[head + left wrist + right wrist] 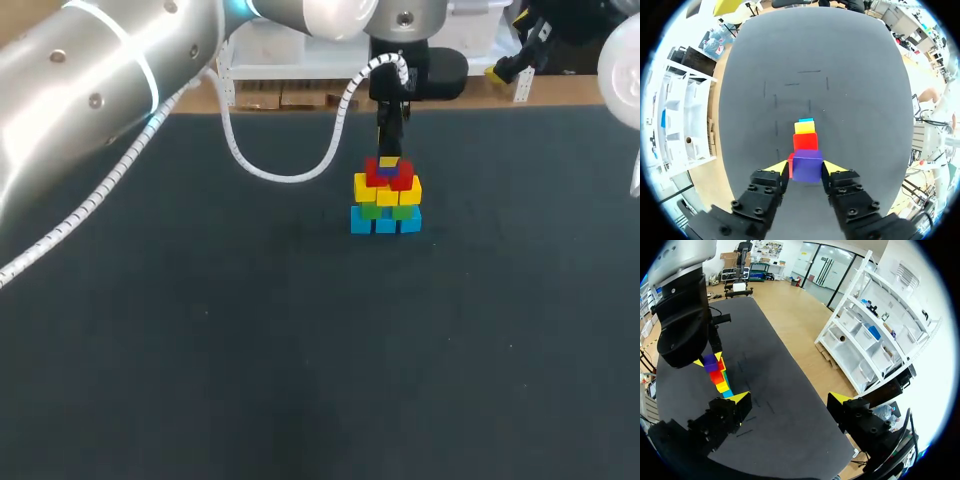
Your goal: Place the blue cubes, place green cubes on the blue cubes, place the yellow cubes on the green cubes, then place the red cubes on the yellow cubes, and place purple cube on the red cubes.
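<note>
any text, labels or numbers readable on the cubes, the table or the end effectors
No readable text in any view.
purple cube and stacked cubes: plain faces, no print.
table: only faint thin lines, no letters.
left end effector, right end effector: no legible markings.

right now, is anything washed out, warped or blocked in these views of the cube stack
Head view: glare streaks the left arm, and the left gripper partly hides the purple cube atop the cube stack. Left wrist view: the fisheye bows the table edges, but the purple cube is sharp. Right wrist view: the cube stack looks small and tilted.
</note>
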`<state>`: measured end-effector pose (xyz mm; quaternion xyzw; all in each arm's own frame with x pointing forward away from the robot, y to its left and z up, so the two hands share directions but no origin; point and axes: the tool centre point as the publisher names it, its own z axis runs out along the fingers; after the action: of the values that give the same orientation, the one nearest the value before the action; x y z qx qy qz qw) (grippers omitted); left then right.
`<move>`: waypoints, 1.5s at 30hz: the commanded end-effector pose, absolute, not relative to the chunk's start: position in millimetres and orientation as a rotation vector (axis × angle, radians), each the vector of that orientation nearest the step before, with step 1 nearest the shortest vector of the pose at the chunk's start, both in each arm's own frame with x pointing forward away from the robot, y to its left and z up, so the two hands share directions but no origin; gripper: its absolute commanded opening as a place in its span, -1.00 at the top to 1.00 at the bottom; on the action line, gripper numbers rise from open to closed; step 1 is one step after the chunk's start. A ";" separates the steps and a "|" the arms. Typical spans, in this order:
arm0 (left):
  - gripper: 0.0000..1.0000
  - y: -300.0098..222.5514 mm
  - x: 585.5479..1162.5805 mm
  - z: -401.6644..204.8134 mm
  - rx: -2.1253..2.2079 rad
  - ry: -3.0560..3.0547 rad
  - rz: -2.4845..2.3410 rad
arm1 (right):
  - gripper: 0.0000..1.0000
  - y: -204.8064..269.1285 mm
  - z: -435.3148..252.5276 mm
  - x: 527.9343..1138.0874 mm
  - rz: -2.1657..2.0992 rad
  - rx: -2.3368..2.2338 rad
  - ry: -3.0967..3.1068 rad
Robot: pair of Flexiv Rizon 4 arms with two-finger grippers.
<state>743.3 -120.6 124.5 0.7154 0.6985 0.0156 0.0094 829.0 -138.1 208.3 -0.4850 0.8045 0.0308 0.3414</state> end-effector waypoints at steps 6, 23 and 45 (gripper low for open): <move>0.32 -123.4 746.5 124.9 2.248 2.172 0.038 | -1.00 -137.9 208.1 828.6 0.077 -1.259 2.093; -1.00 -124.5 746.3 124.3 2.260 2.167 0.026 | -1.00 -137.9 208.1 828.6 0.077 -1.259 2.093; -1.00 -68.5 739.5 147.4 1.990 2.304 0.047 | -1.00 -137.9 208.1 828.6 0.077 -1.259 2.093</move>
<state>754.8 -83.1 145.4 0.6547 0.7556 0.0141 0.0180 829.0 -138.1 208.3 -0.4850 0.8045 0.0308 0.3414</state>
